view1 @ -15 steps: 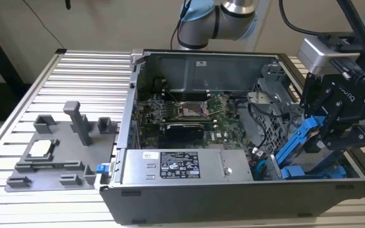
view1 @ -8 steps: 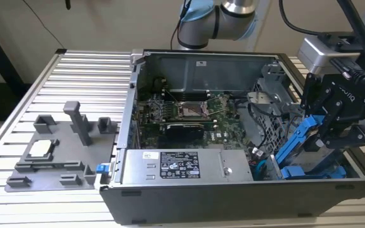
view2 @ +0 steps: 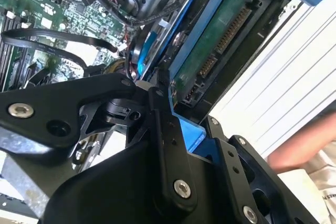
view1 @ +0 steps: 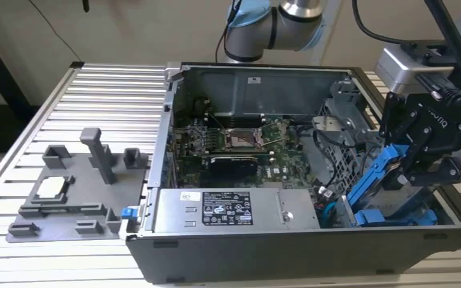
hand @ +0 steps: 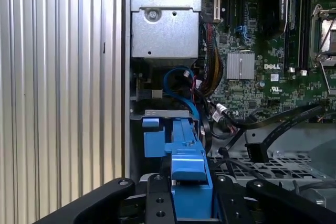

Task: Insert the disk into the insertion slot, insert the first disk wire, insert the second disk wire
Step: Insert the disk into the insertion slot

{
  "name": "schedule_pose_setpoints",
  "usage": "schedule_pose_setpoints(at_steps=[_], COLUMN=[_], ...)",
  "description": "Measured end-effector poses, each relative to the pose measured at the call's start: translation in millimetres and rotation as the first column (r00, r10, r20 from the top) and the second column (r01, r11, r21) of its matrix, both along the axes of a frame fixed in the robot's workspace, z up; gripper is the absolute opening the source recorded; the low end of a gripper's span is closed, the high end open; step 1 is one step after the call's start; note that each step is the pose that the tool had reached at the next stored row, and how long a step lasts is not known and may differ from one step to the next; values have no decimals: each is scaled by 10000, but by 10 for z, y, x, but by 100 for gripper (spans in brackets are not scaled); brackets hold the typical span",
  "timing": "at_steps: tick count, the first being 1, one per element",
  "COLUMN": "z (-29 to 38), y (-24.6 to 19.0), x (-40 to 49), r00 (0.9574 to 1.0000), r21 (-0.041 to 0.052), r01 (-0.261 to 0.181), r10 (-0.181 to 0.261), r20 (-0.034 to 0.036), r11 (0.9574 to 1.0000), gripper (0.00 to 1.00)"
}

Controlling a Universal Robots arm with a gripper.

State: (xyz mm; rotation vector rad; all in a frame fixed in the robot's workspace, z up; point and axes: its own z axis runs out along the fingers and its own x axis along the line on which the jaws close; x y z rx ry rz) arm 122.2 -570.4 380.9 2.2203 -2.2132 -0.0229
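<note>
Disk [view1: 372,177] not yet seated in bay; both wires pending, connector edge [view2: 227,31] bare in second wrist view. Exterior view, left to right: grey fixture plate [view1: 62,192] on ribbed table [view1: 110,84]; open computer case [view1: 168,120]; power-supply box [view1: 230,210]; disk steeply tilted over case's right-front corner. Gripper [view1: 422,174] clamped on blue carrier [hand: 186,156]. Disk: grey body, green circuit-board face, bright blue frame.

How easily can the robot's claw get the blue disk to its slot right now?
Probably yes, quite easily. The gripper is shut on the disk, holding it tilted right above the insertion slot at the edge of the case. Black cables lie beside the bay, but they seem not to cross it.
</note>
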Motion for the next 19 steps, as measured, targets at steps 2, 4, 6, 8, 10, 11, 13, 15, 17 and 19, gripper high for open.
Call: schedule_pose_setpoints(at_steps=[2, 4, 6, 8, 10, 11, 13, 15, 17, 19], z=[2, 1, -1, -3, -1, 1, 17, 43, 54, 54], y=[15, 34, 43, 45, 44, 44, 45, 44, 44, 44], x=[-5, -13, -17, -19, -20, -20, -20, -20, -20, -21], r00=[10000, 10000, 10000, 10000, 10000, 10000, 10000, 10000, 10000, 10000], r21=[6, 5, 7, 19, 9, 10, 6, 3, 2, 6], r01=[0, 2, 0, -1, 1, 0, 1, -3, -11, -42], r10=[0, -2, 0, 1, -1, 0, -1, 3, 11, 42], r20=[6, 9, 11, 11, 12, 12, 12, 12, 11, 74], r11=[10000, 10000, 10000, 10000, 10000, 10000, 10000, 10000, 10000, 10000], gripper=[32, 32, 32, 32, 33, 39, 39, 39, 39, 39])
